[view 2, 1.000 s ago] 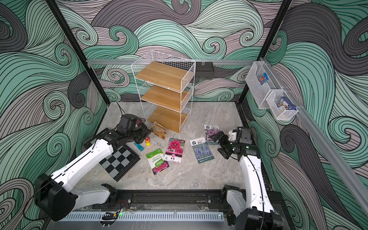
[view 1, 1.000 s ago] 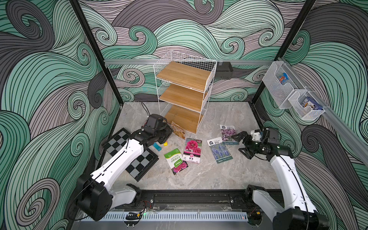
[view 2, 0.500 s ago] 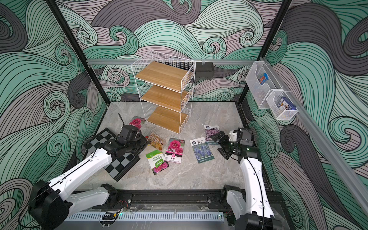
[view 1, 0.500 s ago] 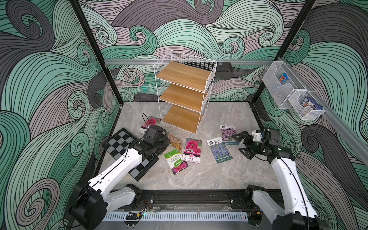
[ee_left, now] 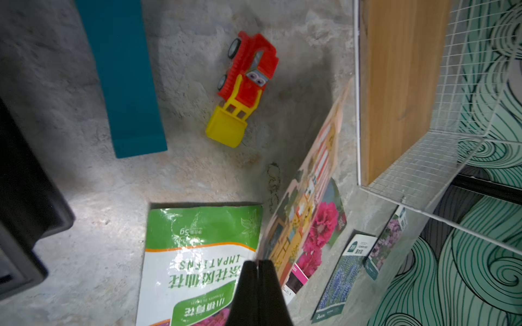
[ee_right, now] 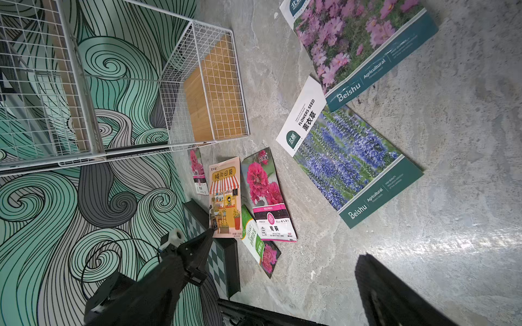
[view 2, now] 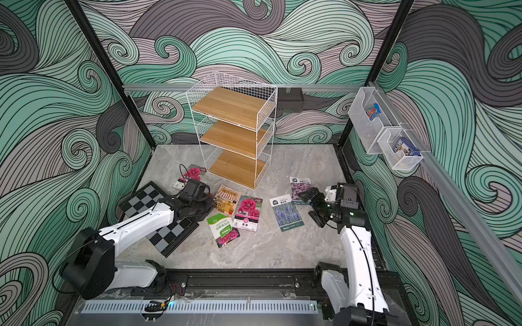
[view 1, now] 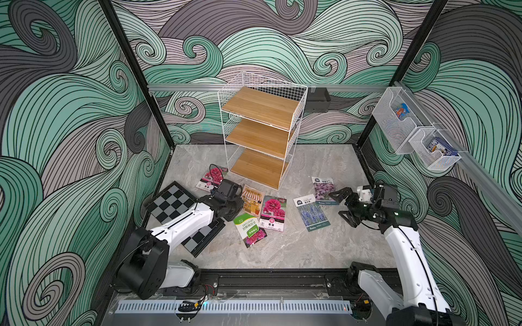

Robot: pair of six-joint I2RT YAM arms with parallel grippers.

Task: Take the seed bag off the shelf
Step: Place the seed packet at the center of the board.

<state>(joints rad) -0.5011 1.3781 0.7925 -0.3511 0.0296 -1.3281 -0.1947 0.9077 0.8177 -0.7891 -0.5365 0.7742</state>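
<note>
In a top view the shelf (view 1: 260, 108) stands bare. The seed bag (view 1: 252, 201) is just in front of its lowest board, and the right tool (view 1: 337, 204) gapes empty, well aside. Left wrist view: the left tool (ee_left: 257, 265) is clamped on the bag's edge, with the bag tilted. Removal looks done; next, lower and release.

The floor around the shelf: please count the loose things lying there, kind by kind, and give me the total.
Seed packets: 5
Chessboard: 1
Toy truck: 1
Teal block: 1
Total: 8
</note>
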